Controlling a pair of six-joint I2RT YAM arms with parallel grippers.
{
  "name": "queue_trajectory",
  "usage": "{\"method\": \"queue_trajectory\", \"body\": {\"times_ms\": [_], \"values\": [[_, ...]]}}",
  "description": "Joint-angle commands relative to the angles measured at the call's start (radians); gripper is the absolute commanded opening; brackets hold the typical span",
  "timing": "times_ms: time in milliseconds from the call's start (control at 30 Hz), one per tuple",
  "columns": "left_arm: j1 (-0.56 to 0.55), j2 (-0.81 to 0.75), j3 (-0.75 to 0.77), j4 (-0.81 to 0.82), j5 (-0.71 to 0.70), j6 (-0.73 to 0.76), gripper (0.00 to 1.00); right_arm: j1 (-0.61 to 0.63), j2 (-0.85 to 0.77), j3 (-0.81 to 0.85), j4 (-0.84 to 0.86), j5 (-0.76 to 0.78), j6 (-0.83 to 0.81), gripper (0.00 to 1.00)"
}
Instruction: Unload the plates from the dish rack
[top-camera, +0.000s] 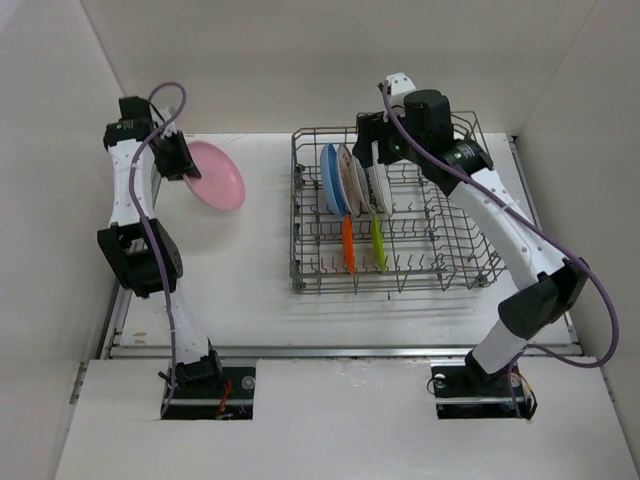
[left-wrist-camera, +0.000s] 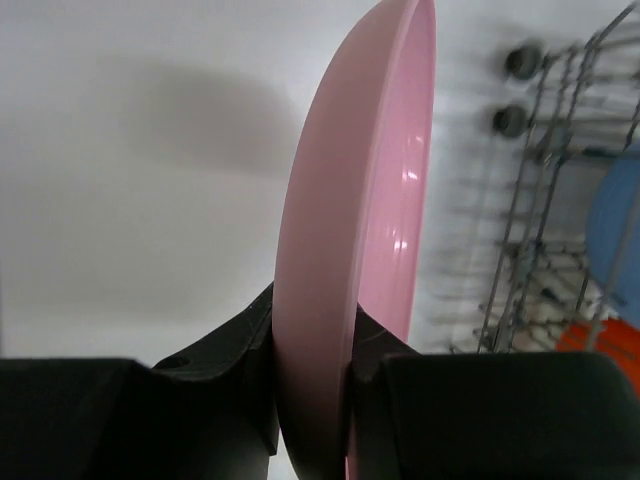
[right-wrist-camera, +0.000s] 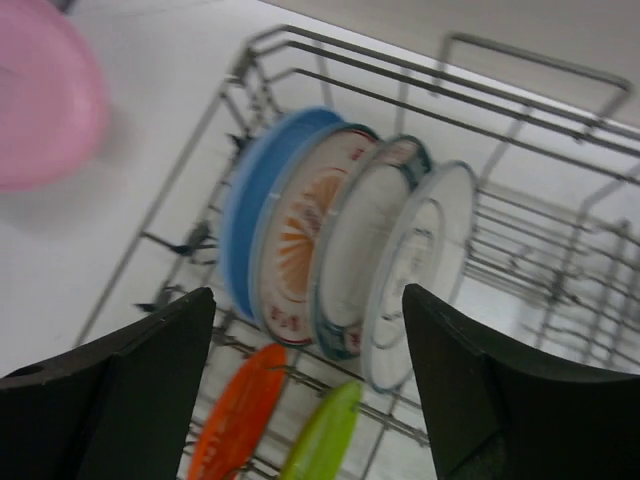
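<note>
The left jaws (left-wrist-camera: 312, 380) are pinched on the rim of the pink plate (left-wrist-camera: 360, 250), held on edge above the table (top-camera: 250, 270) at the upper left of the top view. The right jaws (right-wrist-camera: 308, 300) stand wide, holding nothing, above the back of the dish rack (top-camera: 440, 270). Straight below them the blue plate (right-wrist-camera: 245, 210) and the three pale plates (right-wrist-camera: 370, 230) stand on edge, rims up, stacked face to face across the gap. The blurred wrist view suggests a middle plate is centred. The orange plate (top-camera: 347, 243) and green plate (top-camera: 377, 243) sit lower in the frame. The right arm is nearer.
</note>
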Motion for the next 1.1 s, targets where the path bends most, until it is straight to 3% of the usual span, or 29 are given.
{"method": "queue_trajectory", "body": {"times_ms": [0,100,300,367,400,467,700,933,1067], "values": [[0.006,0.016,-0.131,0.034,0.303,0.093,0.00,0.020,0.023,0.077,0.094,-0.179,-0.014,0.80],[0.035,0.044,-0.219,0.108,0.337,0.108,0.00,0.020,0.043,0.077,0.084,-0.179,0.008,0.73],[0.118,0.179,-0.228,0.151,0.470,0.032,0.01,0.039,0.044,0.004,0.026,-0.169,0.017,0.51],[0.118,0.223,-0.210,0.151,0.470,0.045,0.12,0.049,0.043,-0.021,-0.001,-0.160,0.017,0.51],[0.118,0.232,-0.210,0.141,0.470,0.055,0.12,0.049,0.031,-0.035,-0.017,-0.160,0.017,0.51],[0.118,0.246,-0.210,0.131,0.446,0.065,0.20,0.069,0.014,-0.090,-0.040,-0.160,0.017,0.58],[0.118,0.309,-0.189,0.081,0.346,0.075,0.25,0.089,-0.142,-0.260,-0.081,-0.113,0.066,0.73],[0.118,0.352,-0.141,0.055,0.288,0.075,0.35,0.089,-0.222,-0.372,-0.196,0.025,0.169,0.76],[0.118,0.361,-0.121,0.055,0.288,0.062,0.50,0.089,-0.184,-0.437,-0.206,-0.062,0.178,0.72]]}}
